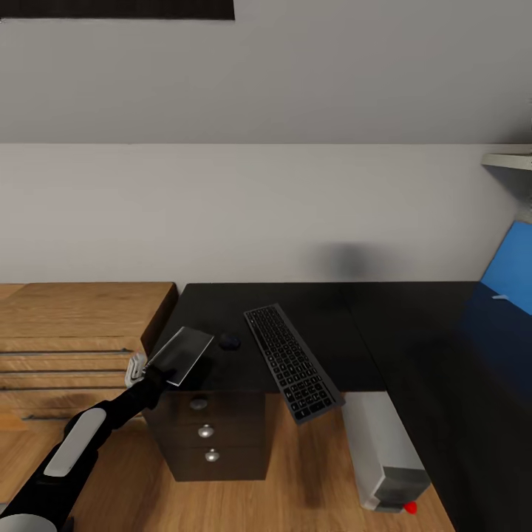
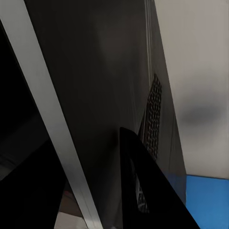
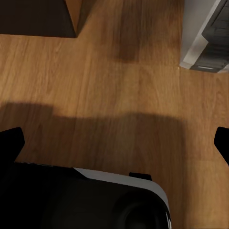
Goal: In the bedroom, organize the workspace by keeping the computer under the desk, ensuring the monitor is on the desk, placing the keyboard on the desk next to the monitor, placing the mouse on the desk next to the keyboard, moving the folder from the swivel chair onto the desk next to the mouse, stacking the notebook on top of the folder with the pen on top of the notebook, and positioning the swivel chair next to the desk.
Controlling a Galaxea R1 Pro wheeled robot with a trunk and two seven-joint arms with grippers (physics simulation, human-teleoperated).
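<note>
Left gripper (image 1: 151,372) at the front left corner of the desk (image 1: 414,332), closed on the near edge of a thin flat grey panel (image 1: 181,355), apparently the notebook. The panel lies tilted on the glossy black top and overhangs the corner beside the wooden chest (image 1: 81,325). In the left wrist view one dark finger (image 2: 148,191) rises in front of the desk top, with the keyboard (image 2: 152,119) beyond it.

The mouse (image 1: 230,341) sits on the desk just beside the panel's far right side. The keyboard lies further right on the desk, set diagonally, its near end overhanging the front edge just right of the drawers (image 1: 210,436). The computer (image 1: 384,451) stands on the floor (image 1: 310,473) beneath the desk, right of the drawers. The blue back panel (image 1: 510,266) rises at the desk's far right.

Right gripper: fingertips spread wide at the edges of the right wrist view, nothing between them, above bare floor near the computer.

Handling, judged: the held panel seems light and stiff, slippery on the gloss; an edge pinch suits it. The keyboard is rigid and light; grasp it across its short width.
</note>
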